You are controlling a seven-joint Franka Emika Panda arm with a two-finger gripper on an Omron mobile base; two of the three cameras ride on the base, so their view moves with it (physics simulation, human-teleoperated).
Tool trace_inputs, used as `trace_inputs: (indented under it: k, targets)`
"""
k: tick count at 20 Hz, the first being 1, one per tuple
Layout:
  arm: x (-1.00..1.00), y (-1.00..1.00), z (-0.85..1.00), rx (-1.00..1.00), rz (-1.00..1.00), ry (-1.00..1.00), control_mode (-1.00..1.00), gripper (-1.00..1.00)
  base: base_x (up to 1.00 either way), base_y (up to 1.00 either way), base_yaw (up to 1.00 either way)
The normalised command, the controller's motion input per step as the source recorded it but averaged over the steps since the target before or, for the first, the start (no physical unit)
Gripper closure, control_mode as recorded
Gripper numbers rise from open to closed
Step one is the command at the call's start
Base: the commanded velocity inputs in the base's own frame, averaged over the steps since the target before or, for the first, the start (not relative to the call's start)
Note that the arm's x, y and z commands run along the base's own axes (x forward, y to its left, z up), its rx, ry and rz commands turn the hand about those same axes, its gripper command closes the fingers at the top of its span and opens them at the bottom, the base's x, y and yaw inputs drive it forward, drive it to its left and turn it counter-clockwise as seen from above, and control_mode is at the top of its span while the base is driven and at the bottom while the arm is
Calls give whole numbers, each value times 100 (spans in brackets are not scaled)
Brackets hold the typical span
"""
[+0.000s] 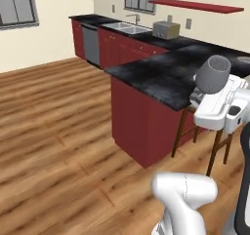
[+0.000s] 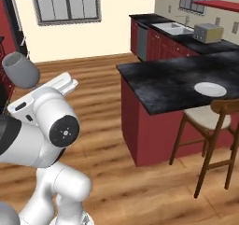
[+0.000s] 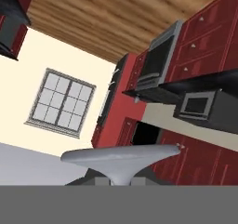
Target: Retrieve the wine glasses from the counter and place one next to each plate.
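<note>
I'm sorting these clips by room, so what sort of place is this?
A home kitchen, rendered: a black stone counter on dark red cabinets, a sink with a toaster beside it, and a white plate laid at the counter above a wooden stool.

grey wine glass aloft, white plate on counter

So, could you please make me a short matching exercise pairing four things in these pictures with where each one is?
Things:
1. wine glass
2. white plate
3. toaster
4. wooden stool

Places:
A. on the black counter, near its edge
B. on the floor, against the counter's red side
C. on the back worktop beside the sink
D. held up above the floor in the gripper, jaws shut on it

Pairs: 1-D, 2-A, 3-C, 4-B
</note>
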Motion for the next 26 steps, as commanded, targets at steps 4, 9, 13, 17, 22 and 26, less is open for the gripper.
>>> trace_inputs:
  k: [4, 9, 13, 17, 22, 26]
  targets:
    - [0, 0, 0, 0, 0, 0, 100, 100, -79, -100, 32]
    - [0, 0, 0, 0, 0, 0, 100, 100, -37, -100, 23]
    - [0, 0, 0, 0, 0, 0, 100, 100, -13, -100, 23]
    - [0, 0, 0, 0, 0, 0, 100, 100, 0, -100, 35]
    - [0, 0, 0, 0, 0, 0, 100, 100, 0, -100, 37]
    - [0, 0, 0, 0, 0, 0, 100, 100, -2, -100, 20]
